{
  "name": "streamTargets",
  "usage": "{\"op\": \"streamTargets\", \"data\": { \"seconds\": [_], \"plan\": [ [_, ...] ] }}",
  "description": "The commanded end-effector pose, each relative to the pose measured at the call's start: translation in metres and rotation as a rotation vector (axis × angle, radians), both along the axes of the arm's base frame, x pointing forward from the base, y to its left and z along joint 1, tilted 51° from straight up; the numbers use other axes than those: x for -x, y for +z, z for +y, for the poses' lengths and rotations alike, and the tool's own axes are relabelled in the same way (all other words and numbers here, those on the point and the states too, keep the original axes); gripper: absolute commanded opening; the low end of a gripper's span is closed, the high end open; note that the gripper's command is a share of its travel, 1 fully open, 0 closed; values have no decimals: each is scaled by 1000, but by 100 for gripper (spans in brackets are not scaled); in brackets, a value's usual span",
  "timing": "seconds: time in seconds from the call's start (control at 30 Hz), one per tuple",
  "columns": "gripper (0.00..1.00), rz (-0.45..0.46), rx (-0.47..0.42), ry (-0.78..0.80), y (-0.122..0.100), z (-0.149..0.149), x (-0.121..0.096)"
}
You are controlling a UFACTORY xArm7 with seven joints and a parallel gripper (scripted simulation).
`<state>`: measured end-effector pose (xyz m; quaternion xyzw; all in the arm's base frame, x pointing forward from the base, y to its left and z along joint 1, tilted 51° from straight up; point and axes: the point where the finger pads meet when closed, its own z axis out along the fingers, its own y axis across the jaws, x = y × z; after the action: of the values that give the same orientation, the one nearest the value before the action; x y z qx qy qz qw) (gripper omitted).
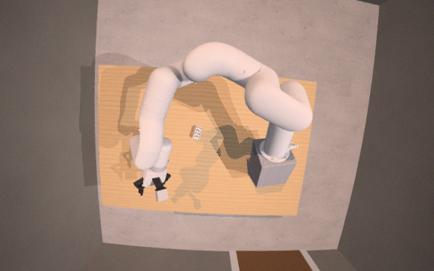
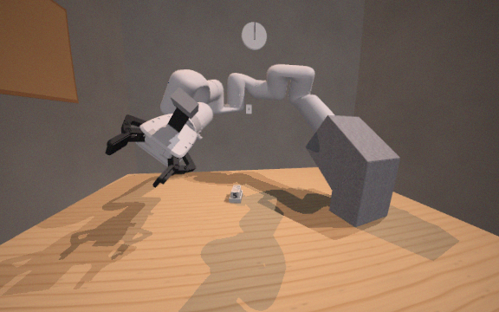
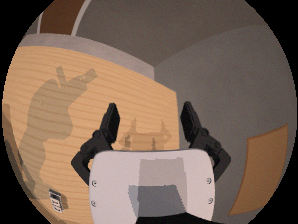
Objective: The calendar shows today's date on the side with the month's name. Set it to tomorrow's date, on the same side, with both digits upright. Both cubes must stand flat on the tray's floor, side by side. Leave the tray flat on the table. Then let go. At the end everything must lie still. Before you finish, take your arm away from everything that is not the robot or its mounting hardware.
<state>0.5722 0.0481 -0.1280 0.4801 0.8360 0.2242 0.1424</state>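
The small white calendar stands near the middle of the table, with its two white cubes (image 1: 197, 132) (image 2: 235, 193) (image 3: 56, 201) close together on the tray (image 2: 235, 200). Dark marks show on the cubes' tops in the top view, too small to read surely. In the exterior view a dark digit like a 5 faces the camera on the nearer cube. The month's name and the date side cannot be read. My gripper (image 2: 133, 166) (image 3: 150, 109) is open and empty, high above the table's near left part in the exterior view, well away from the calendar.
The wooden table (image 1: 221, 196) (image 2: 249, 277) (image 3: 90, 115) carries the grey base block (image 1: 273, 173) (image 2: 362, 186) of the arm at the right. The arm arches over the back of the table in the top view. Its shadows fall across the table around the calendar.
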Motion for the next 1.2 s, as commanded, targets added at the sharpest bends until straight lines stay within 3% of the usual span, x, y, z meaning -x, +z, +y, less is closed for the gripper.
{"op": "streamTargets", "data": {
  "seconds": [0.0,0.4,0.43,1.0,1.03,1.17],
  "plan": [
    [100,41,58,34,-7,2,20],
    [100,41,58,34,-7,2,20],
    [100,135,184,106,-18,-12,59],
    [100,138,188,108,-18,-12,61],
    [100,226,320,174,-21,-32,97],
    [100,260,376,200,-20,-41,111]
  ]
}}
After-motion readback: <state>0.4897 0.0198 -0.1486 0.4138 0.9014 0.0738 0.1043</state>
